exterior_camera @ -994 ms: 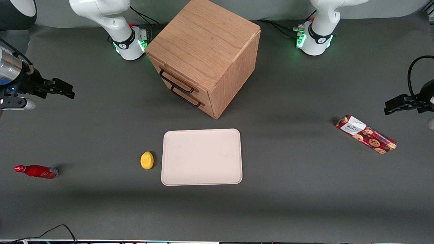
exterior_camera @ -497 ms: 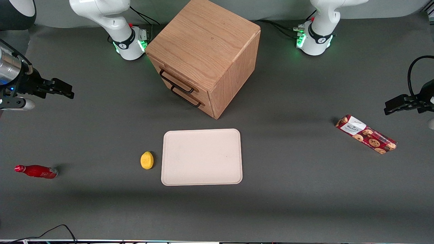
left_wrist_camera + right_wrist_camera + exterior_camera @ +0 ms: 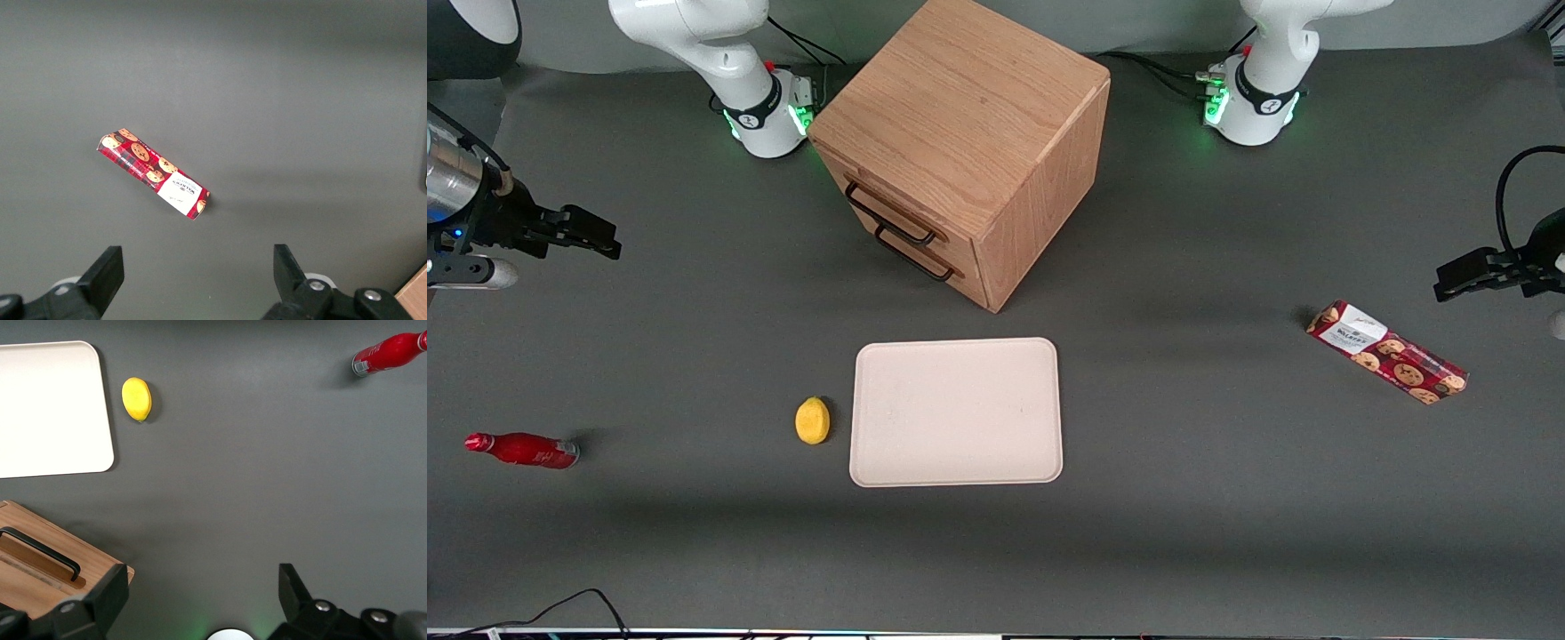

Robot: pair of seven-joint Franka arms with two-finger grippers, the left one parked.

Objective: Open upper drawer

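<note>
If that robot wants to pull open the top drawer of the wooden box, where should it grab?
Probably the thin black bar handle on the upper drawer. It stands off the flat front, so fingers can close around its middle, coming straight at the drawer's front. The claw is open and well away, toward the working arm's end of the table.

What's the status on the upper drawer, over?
Pincer open, hovering toward the working arm's end of the table, clear of the cabinet. Upper drawer shut, handle untouched. Nothing in front of it.

Upper drawer (image 3: 876, 197) front probably foreshortened, unreadable
</note>
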